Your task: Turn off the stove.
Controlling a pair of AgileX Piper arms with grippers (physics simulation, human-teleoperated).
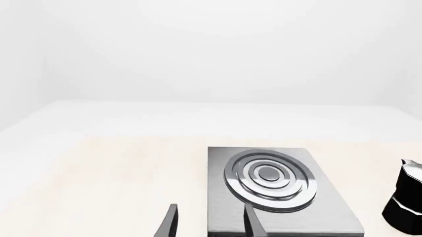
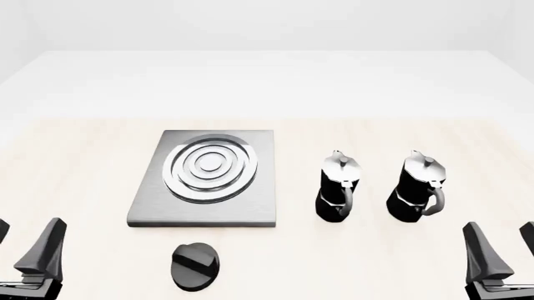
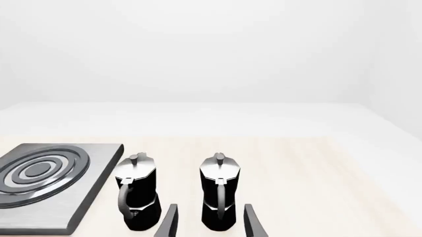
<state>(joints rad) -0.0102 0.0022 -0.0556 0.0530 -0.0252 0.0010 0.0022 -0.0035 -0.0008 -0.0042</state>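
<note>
Both open pincers hover over pale wood table, white room.

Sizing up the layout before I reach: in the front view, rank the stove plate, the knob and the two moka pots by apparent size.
1. Stove plate, clearly largest.
2. Left moka pot and right moka pot: they look alike, so no ranking between them.
3. Knob, smallest, even though it sits nearest the camera.

No readable text, labels, brands, numbers or signs anywhere: stove plate, black knob and both moka pots carry plain unmarked surfaces in all three views.
</note>
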